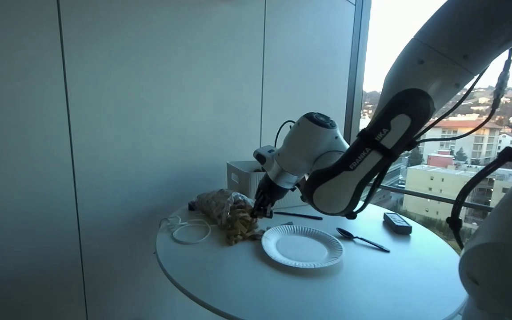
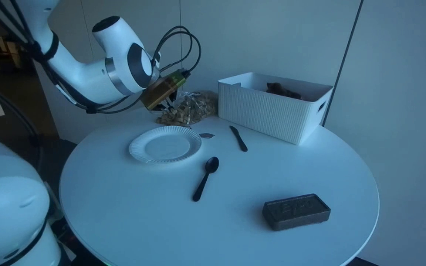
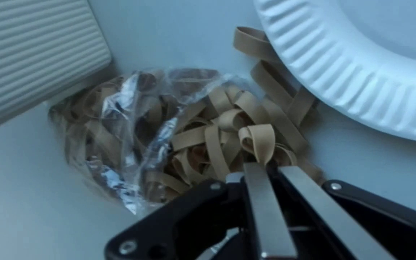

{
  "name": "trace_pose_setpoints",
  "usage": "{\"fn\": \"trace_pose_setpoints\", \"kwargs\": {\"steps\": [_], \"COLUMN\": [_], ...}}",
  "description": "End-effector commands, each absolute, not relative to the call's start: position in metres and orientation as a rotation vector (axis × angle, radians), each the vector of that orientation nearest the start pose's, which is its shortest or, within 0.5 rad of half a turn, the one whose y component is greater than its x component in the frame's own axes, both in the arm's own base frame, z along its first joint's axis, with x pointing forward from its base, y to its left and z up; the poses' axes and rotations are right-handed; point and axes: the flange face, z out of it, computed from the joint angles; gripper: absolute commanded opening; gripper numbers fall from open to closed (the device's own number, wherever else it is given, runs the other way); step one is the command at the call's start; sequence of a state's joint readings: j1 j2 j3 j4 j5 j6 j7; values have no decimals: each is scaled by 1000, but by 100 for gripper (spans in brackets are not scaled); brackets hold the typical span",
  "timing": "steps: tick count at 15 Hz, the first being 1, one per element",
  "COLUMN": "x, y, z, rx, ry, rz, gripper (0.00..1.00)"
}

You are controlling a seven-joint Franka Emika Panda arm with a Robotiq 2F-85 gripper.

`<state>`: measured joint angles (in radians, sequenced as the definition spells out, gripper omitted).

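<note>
Gripper (image 3: 272, 167) fingers squeezed together on one tan band (image 3: 260, 141).
Around the tips is a messy pile of bands (image 3: 215, 146), spilling out of a clear bag (image 3: 126, 141). Beside the pile sits a white paper plate (image 3: 323, 57). Near the bag is a white basket (image 3: 38, 54). In an exterior view, a black spoon (image 2: 205, 179) and a black knife (image 2: 238, 138) lie on the table (image 2: 142, 221).

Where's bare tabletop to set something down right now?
In an exterior view, tabletop lies bare between the paper plate, black spoon and near edge, and between the spoon, black knife, white bin and Expo eraser. It's crowded around the gripper: rubber bands, their plastic bag and the plate lie close.
</note>
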<state>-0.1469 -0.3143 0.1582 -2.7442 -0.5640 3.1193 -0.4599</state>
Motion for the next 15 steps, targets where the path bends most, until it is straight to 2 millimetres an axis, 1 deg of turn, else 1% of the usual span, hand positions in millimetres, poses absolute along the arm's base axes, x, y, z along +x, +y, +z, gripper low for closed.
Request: {"fn": "trace_pose_setpoints", "kwargs": {"steps": [1,3,4,5,6,8,11,13,14,15], "x": [436,438,439,439,439,439,443,446,447,448], "y": [32,35,40,48,54,63,65,65,65,65], "z": [400,393,387,376,372,366,372,377,379,380], "rx": [-3006,-2973,-2947,-2900,-2876,-2843,-2833,-2831,-2837,-2843], "ry": [-1620,-1699,-1734,-1769,-1787,-1810,-1837,-1856,-1847,-1845], "rz": [-1122,-1101,-1081,-1056,-1053,-1048,-1080,-1099,-1108,-1105], "gripper": [8,8,6,7,6,8,7,9,33,34]}}
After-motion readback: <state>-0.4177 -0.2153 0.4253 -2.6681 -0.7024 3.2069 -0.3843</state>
